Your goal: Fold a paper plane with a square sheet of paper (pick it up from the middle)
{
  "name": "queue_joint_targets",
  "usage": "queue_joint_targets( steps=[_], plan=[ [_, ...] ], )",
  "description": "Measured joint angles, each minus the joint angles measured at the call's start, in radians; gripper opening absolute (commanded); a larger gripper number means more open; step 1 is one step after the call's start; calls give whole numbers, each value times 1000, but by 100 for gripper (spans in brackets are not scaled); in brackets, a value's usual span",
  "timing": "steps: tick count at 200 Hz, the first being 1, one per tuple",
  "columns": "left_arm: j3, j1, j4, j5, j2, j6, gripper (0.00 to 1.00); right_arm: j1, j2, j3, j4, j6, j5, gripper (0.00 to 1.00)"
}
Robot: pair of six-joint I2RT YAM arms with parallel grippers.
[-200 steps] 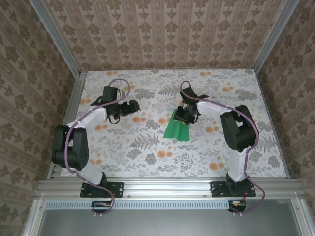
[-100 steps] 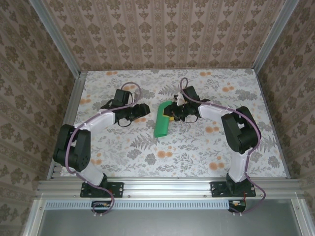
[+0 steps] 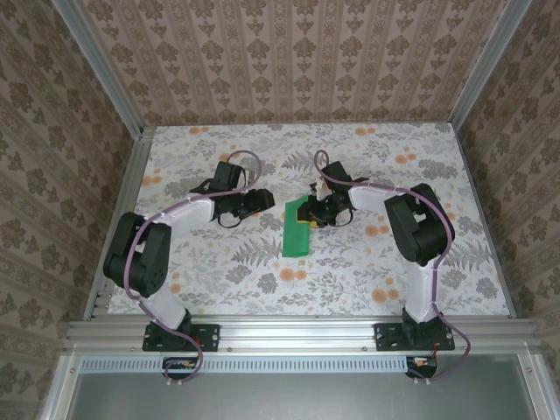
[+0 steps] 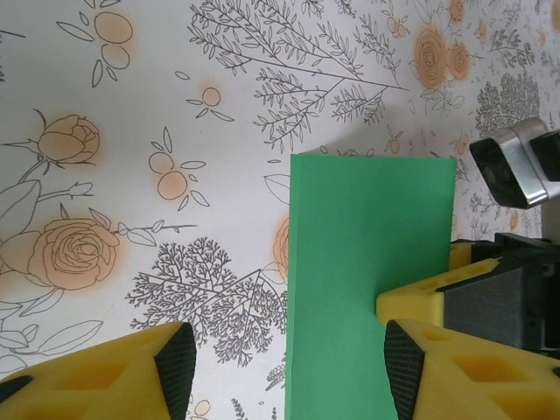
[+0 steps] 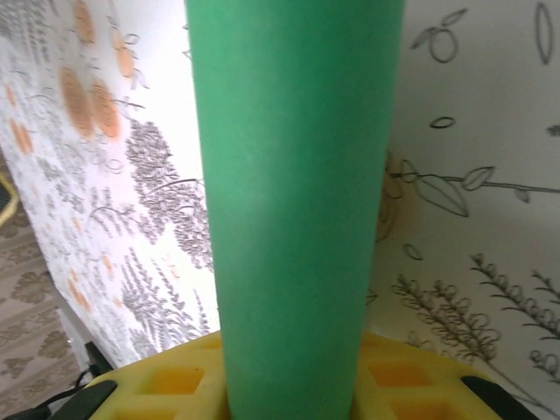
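The right hand [image 3: 316, 210] is clamped on the square sheet of paper [image 3: 297, 232], its 2 yellow pads [image 5: 166, 385] pinching the sheet's edge. In the right wrist view the green sheet [image 5: 293, 175] runs straight away from the right hand [image 5: 289, 389] as a narrow, slightly curved strip. From above it reads as a slim upright rectangle near the middle of the floral desk [image 3: 219, 262]; I cannot tell whether it touches the desk. The left hand [image 3: 261, 199] sits just beside the sheet's left edge, jaws wide and gripping nothing. In its wrist view the sheet [image 4: 367, 262] lies between the left hand's [image 4: 286, 354] 2 fingers [image 4: 105, 376].
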Motion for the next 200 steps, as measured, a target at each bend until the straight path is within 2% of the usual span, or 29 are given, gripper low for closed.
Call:
queue_joint_targets(
  steps=[65,200],
  plan=[
    [8,0,0,-8,13,0,62,0,21,25,-58,-48,40,30],
    [12,-74,14,-15,32,-57,54,0,31,45,-93,-124,50,30]
  ],
)
